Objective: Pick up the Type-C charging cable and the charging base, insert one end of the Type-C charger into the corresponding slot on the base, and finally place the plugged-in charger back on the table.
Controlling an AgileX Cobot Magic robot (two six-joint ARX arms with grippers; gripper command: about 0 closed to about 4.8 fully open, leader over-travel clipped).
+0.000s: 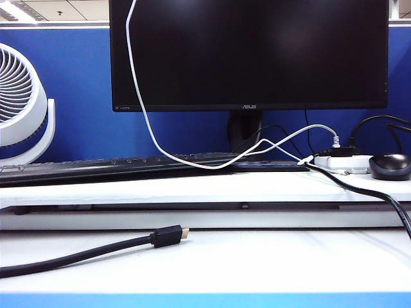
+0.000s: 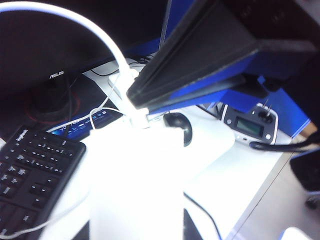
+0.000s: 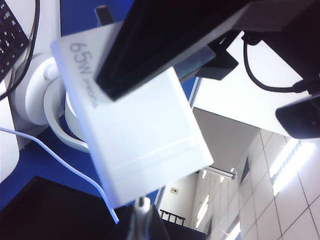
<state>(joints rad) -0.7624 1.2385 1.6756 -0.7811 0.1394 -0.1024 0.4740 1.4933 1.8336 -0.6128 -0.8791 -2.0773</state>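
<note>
Fingers (image 3: 150, 45) of the left gripper (image 3: 165, 65) clamp the white charging base (image 3: 145, 140), marked 65W, lifted and tilted in the air. Right gripper (image 2: 137, 107) pinches the Type-C charging cable (image 2: 100, 35) at its connector, which meets the base's top edge. Neither gripper shows in the exterior view; the cable hangs across the monitor (image 1: 257, 51) there. Below lie the keyboard (image 2: 30, 170), mouse (image 2: 177, 125) and black cable (image 1: 96, 250) on the table (image 1: 257, 256).

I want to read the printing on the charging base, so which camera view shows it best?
The right wrist view: the charging base fills the frame, its "65W" marking legible, held in the left gripper. The left wrist view shows only an overexposed white block by the left gripper. The exterior view does not show it.
</note>
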